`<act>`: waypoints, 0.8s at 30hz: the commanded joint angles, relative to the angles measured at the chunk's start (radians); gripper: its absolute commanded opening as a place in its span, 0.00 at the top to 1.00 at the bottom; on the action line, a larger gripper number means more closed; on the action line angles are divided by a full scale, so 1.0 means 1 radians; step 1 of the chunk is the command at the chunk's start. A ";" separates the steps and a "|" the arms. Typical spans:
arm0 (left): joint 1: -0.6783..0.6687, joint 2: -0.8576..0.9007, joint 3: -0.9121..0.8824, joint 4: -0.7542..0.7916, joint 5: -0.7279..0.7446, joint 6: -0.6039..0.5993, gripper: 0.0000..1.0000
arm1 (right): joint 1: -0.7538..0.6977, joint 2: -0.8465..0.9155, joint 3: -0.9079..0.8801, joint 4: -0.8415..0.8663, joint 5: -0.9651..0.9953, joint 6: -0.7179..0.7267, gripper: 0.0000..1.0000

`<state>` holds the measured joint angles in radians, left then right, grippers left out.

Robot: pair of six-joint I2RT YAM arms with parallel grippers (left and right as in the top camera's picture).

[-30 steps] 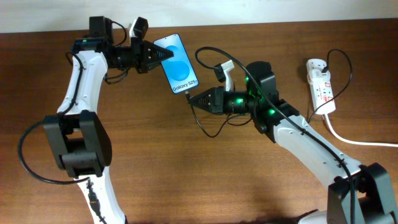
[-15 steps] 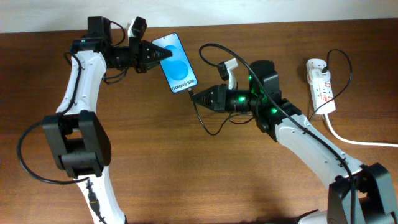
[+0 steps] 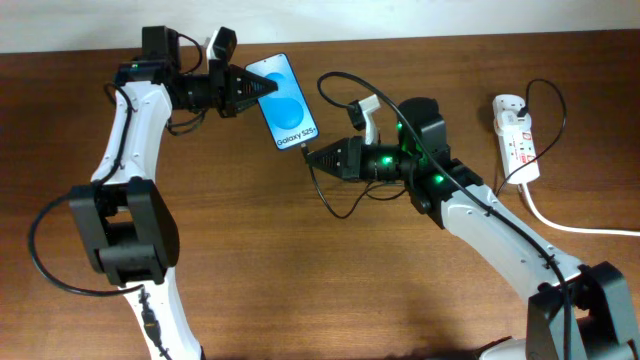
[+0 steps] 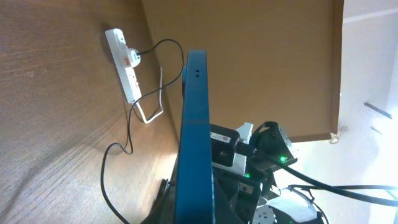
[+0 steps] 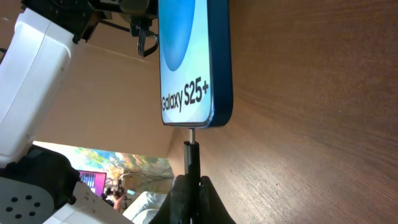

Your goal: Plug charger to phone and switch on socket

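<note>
Lab: 2 robot arms (image 3: 128, 135), wooden table (image 3: 300, 285).

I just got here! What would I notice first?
The slim smartphone with the bright blue screen, gripped at its top end by the left pincer in the upper middle of the overhead view. Just below it, the right pincer holds the small black charger plug right at the phone's bottom edge. A long white power strip lies at that view's right edge.
</note>
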<state>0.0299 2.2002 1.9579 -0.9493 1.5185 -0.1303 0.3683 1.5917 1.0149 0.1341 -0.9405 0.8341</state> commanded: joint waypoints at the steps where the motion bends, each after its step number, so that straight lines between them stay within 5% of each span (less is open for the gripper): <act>1: -0.011 -0.007 0.007 -0.002 0.053 0.016 1.00 | 0.006 0.005 -0.002 0.005 0.021 -0.006 0.96; 24: -0.062 -0.007 0.007 0.006 0.019 0.016 1.00 | -0.050 0.005 -0.002 0.053 0.055 0.025 0.96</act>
<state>-0.0067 2.2002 1.9583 -0.9302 1.5013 -0.1310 0.3473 1.5917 1.0016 0.1368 -0.9707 0.8398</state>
